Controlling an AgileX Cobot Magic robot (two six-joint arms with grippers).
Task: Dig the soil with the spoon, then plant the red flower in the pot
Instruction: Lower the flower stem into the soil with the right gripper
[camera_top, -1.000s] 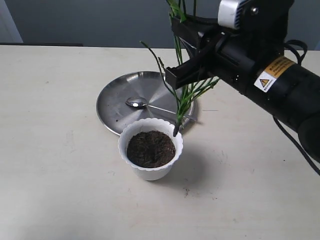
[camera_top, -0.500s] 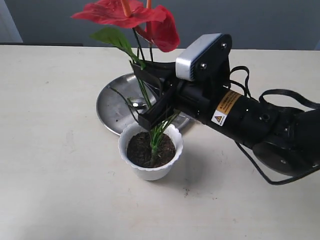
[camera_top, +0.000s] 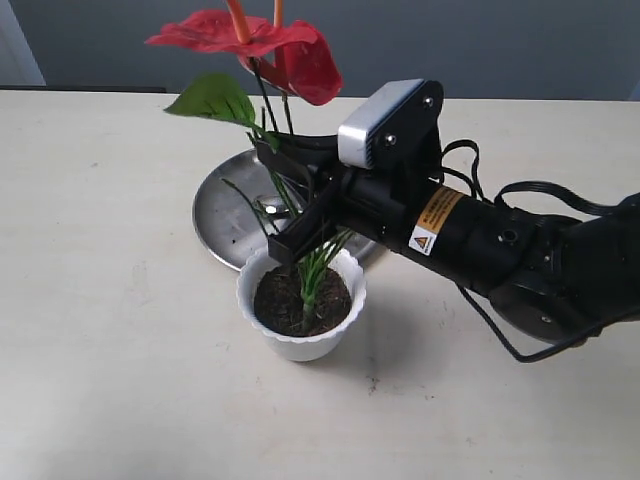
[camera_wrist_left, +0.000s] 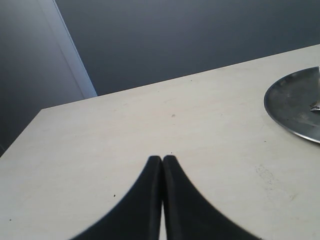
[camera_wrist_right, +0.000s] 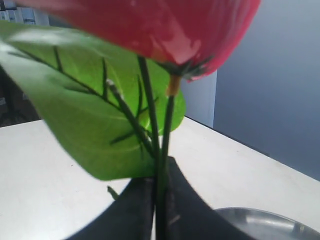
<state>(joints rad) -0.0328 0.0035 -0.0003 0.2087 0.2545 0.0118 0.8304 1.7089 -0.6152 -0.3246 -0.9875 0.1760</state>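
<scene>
The red flower (camera_top: 250, 38) stands upright with its stem foot pushed into the dark soil (camera_top: 285, 296) of the white scalloped pot (camera_top: 300, 342). My right gripper (camera_top: 288, 190) is shut on the stems just above the pot; the wrist view shows the stems (camera_wrist_right: 161, 150) pinched between the black fingers, with the green leaf (camera_wrist_right: 95, 125) and red petals (camera_wrist_right: 165, 30) above. The spoon (camera_top: 264, 208) lies on the steel plate behind the stems, mostly hidden. My left gripper (camera_wrist_left: 162, 159) is shut and empty over bare table, off the exterior view.
A round steel plate (camera_top: 225, 215) lies just behind the pot, its edge also in the left wrist view as the plate (camera_wrist_left: 295, 107). The right arm's black body (camera_top: 480, 240) stretches from the right over the table.
A second ago the flower's stem tip hung at the pot's rim. The right gripper has lowered and tilted, and the stem now stands in the soil.
</scene>
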